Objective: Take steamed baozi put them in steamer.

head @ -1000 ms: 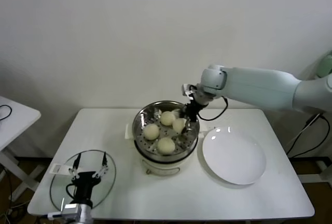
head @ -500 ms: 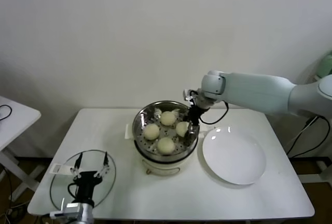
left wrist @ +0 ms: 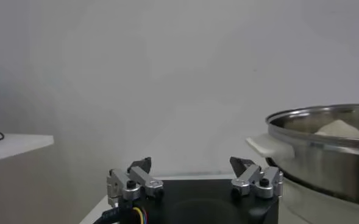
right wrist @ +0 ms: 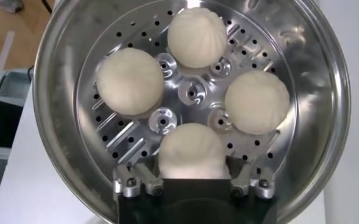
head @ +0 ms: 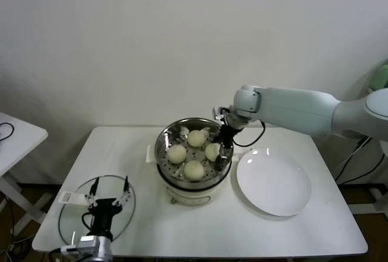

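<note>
White wall behind; the table [head: 291,231] carries the steamer [head: 165,137], a bare plate [head: 273,183] and a glass lid [head: 70,213]. All four baozi [right wrist: 192,149] now sit on the perforated tray. The right gripper [right wrist: 191,182], lower than a second ago, has its fingers spread around the last bun, so I judge it released. The left gripper [left wrist: 194,176] waits open over the lid.

Right claw [right wrist: 193,182] hides 1 baozi's [right wrist: 190,149] near edge.
</note>
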